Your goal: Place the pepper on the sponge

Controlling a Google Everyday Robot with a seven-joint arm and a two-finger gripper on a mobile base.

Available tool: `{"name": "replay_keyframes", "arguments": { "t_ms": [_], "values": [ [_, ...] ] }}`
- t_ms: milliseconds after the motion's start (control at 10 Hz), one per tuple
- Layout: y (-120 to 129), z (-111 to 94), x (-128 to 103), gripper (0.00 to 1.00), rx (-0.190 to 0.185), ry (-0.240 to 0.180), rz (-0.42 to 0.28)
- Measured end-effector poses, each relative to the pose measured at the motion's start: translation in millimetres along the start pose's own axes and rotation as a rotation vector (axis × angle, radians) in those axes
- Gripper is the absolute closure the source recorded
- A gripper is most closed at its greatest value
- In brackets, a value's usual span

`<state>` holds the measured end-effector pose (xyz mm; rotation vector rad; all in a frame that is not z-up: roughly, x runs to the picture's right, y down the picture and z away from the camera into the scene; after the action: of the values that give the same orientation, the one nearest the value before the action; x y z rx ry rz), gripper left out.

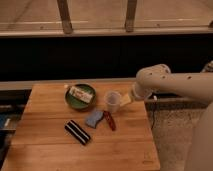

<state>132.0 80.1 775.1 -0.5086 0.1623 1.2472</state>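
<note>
Gripper (125, 98) hangs just right of the translucent cup (113, 101); its state cannot be determined. Pepper (109, 121) lies on the wooden table (50, 150), beside the sponge (94, 118), at its right edge.

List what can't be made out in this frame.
Camera view:
- Cup interior: hidden by its wall; the gripper sits just right of it.
- Pepper and sponge: touching or apart, too small to tell.
- Pale item in green bowl: too small to identify.
- Arm: cut off at right edge.
</note>
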Motion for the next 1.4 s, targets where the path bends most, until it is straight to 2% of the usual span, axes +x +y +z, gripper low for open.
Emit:
{"name": "replay_keyframes", "arguments": {
  "t_ms": [200,700,800,1000,1300,1400],
  "values": [
    [35.0,16.7,8.3,0.2,-0.045,0.029,-0.067],
    [38.2,18.8,9.4,0.2,-0.052,0.035,-0.076],
    [37.4,20.6,10.2,0.2,-0.061,0.046,-0.085],
    [52.4,41.9,10.0,0.2,-0.076,0.099,-0.138],
    [92.0,96.8,6.0,0.2,-0.09,0.188,-0.215],
    [98.1,104.5,5.7,0.2,-0.096,0.205,-0.222]
  ]
}}
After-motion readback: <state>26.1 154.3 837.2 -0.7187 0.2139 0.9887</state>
